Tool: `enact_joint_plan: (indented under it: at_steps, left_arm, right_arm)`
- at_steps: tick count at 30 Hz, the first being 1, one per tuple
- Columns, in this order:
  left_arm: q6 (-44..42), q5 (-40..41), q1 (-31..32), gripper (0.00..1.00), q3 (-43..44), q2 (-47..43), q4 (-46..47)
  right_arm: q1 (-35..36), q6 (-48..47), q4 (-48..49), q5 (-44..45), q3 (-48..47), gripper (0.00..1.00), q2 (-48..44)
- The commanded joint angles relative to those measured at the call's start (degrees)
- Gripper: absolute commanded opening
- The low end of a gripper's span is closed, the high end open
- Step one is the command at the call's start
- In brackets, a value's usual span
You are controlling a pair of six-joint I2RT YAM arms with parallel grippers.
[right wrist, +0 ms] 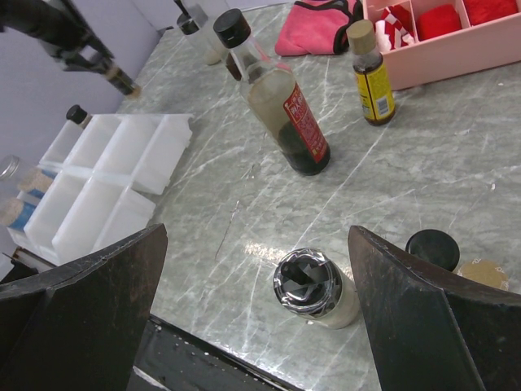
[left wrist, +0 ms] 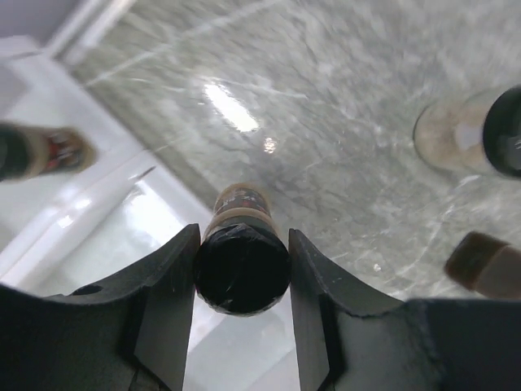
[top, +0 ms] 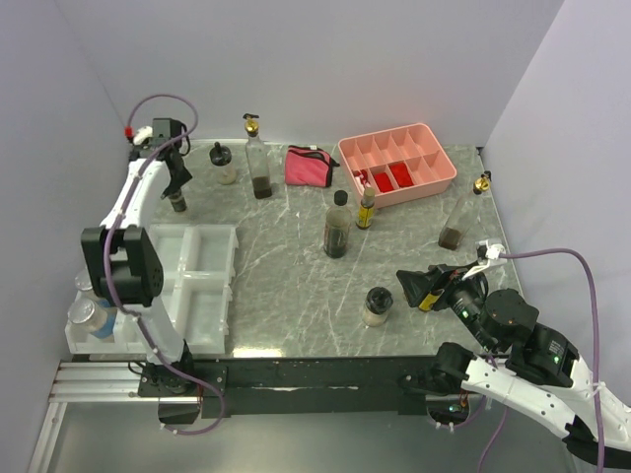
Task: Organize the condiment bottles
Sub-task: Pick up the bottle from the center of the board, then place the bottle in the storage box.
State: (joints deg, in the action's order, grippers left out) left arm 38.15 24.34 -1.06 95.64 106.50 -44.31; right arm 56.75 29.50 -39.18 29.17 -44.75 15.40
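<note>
- Grip: my left claw [left wrist: 244, 241] pinches the black-capped bottle [left wrist: 242, 267] by its cap, far left, by the white tray's [top: 202, 230] far edge.
- I should carry it upright into a compartment.
- My right claw [right wrist: 259, 236] gapes wide.

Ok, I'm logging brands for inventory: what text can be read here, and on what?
No text reads clearly.
Tall bottle, red label: print too small.
Small yellow bottle, label: too small.
Black-capped bottle between the left fingers: label blurred.
</note>
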Motion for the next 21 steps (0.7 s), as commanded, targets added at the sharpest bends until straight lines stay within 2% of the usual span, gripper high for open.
enact_joint_plan:
  at_steps: [1,7,11,15,21]
  left_arm:
    - [8.9,6.4,-0.7,0.01,-0.3,-10.2,-4.6]
    - [10.5,6.2,-6.9,0.01,-11.2,-21.9,-0.8]
    - [9.3,4.8,-13.2,0.01,-14.9,-27.7,0.5]
    - [7.8,1.9,-18.4,0.01,-18.1,-29.6,1.3]
    - [5.9,-0.6,-22.1,0.01,-20.0,-28.1,3.7]
  right_arm:
    - [0.1,-0.5,1.0,1.0,-0.5,1.00,-0.5]
    - [0.1,-0.8,0.9,0.5,-0.9,1.00,0.0]
    - [0.1,-1.1,1.1,0.6,-1.0,1.00,0.2]
    - [0.1,-1.3,1.8,0.1,-0.8,1.00,0.5]
    - [0.1,-1.7,1.7,-0.4,-1.0,1.00,0.9]
